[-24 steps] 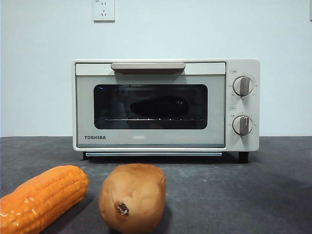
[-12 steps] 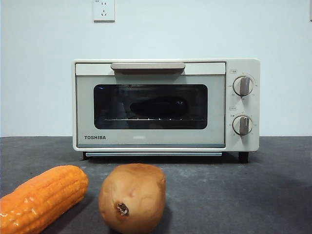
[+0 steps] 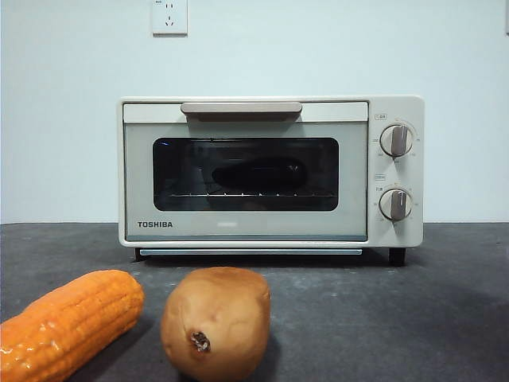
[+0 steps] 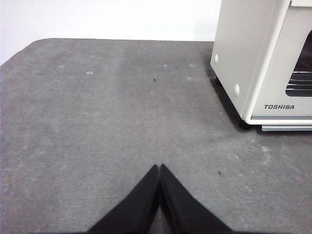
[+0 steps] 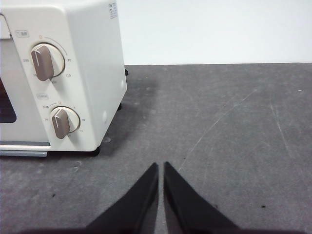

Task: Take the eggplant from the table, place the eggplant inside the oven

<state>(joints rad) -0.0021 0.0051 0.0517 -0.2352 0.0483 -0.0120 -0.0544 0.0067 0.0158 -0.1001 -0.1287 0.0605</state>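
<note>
Pale, bare wall stood behind the scene, with a white power socket (image 3: 169, 17) mounted high on it. Below lay the table (image 3: 413, 318), a flat dark grey surface with a light speckle. At its back stood the oven (image 3: 270, 171), cream-white and boxy, its dark glass door closed under a beige top handle (image 3: 241, 108). Two round knobs (image 3: 396, 140) sat one above the other on its right side, and the word TOSHIBA was printed low on the door.

Behind the glass, the eggplant (image 3: 258, 174) showed as a dark, elongated shape lying lengthwise on the wire rack (image 3: 246, 195), inside the oven.

Close to the camera, a tan-brown potato (image 3: 215, 322) rested on the table, with an orange corn cob (image 3: 67, 322) just beside it to the left, angled toward the lower corner.

Neither arm appeared in the front view. The left gripper (image 4: 159, 168) hovered over bare table off the oven's left side, its two black jaws pressed together at the tips and holding nothing. The right gripper (image 5: 161, 165) hovered over bare table off the oven's right side, near the knobs, its jaws nearly together with only a thin slit between them, also holding nothing.
</note>
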